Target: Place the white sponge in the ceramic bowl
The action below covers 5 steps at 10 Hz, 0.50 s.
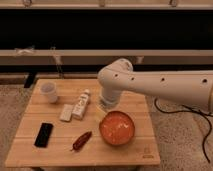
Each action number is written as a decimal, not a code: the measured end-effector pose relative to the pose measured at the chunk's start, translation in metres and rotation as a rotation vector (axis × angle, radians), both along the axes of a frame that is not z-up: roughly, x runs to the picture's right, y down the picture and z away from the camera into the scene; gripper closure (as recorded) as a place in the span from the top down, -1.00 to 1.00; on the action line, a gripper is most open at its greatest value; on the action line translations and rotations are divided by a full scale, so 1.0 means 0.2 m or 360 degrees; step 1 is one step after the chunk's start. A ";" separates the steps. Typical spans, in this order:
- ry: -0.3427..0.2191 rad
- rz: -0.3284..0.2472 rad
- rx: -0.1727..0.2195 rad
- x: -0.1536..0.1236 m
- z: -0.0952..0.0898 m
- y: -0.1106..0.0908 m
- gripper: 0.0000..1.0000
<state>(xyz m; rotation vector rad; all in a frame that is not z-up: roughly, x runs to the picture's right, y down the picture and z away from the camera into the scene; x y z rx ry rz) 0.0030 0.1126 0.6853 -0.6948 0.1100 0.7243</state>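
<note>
The white sponge (pixel 66 112) lies flat on the wooden table (pixel 45 152), left of centre and just left of a white labelled bottle. The ceramic bowl (pixel 117 128), orange-red and glossy, stands at the front right of the table. My white arm reaches in from the right and bends down over the table's middle. My gripper (pixel 101 114) hangs at its end, well above the table between the bottle and the bowl's far-left rim. It is to the right of the sponge, with the bottle between them. I see nothing held in it.
A white labelled bottle (pixel 81 105) lies beside the sponge. A small white cup (pixel 49 91) stands at the back left. A black phone (pixel 43 134) and a dark red oblong object (pixel 81 141) lie near the front. A black cable (pixel 202 125) trails on the floor at right.
</note>
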 end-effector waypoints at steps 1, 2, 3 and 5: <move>0.0000 0.0000 0.0000 0.00 0.00 0.00 0.60; 0.0000 0.0000 0.0000 0.00 0.00 0.00 0.60; 0.0000 0.0000 0.0000 0.00 0.00 0.00 0.60; 0.0001 -0.0025 0.0010 -0.01 0.00 0.00 0.60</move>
